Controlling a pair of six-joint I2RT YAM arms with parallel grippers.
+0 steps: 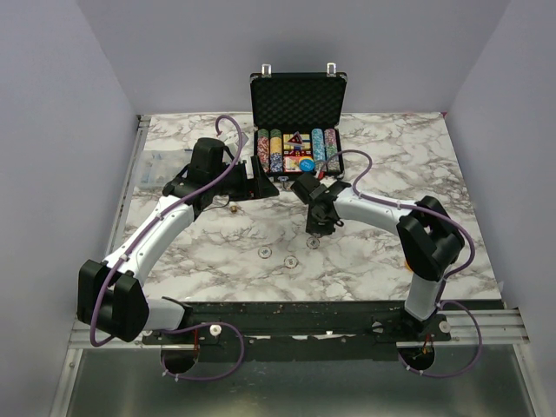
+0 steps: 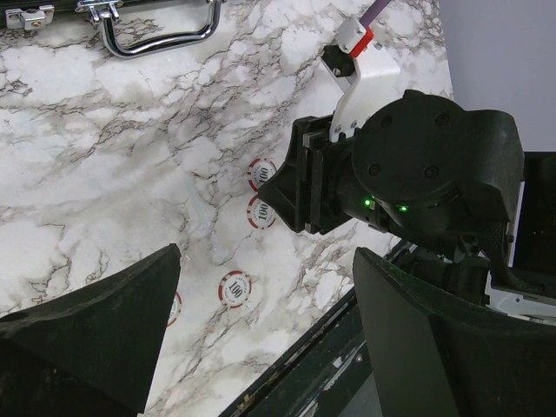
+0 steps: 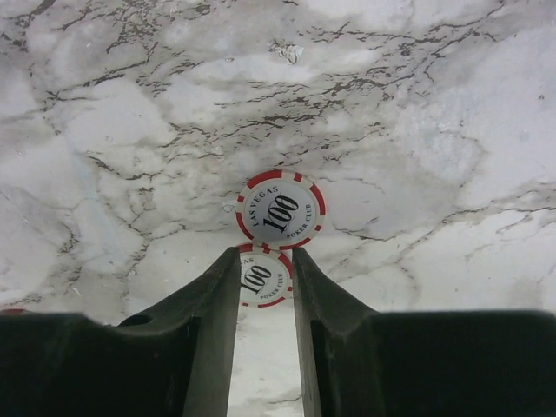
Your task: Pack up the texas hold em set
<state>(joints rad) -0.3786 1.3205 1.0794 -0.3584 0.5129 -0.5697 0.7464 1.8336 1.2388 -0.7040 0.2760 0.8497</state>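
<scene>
The black briefcase (image 1: 298,94) stands open at the back of the table, with multicoloured chip rows (image 1: 274,150) and a blue disc (image 1: 307,163) inside. Its handle (image 2: 156,35) shows in the left wrist view. Loose white-and-red "100" poker chips (image 1: 263,252) lie on the marble in front. My right gripper (image 3: 265,261) points down at the table, partly open over one chip (image 3: 263,278). A second chip (image 3: 281,208) touches that one just beyond the fingertips. Beside the case's front left corner, my left gripper (image 1: 261,184) hovers open and empty.
Two more chips (image 2: 234,288) lie on the marble below the left gripper, near the table's front edge (image 2: 330,321). The right arm's wrist (image 2: 417,174) is close to the left gripper. Some clear plastic items (image 1: 161,165) lie at the table's left edge.
</scene>
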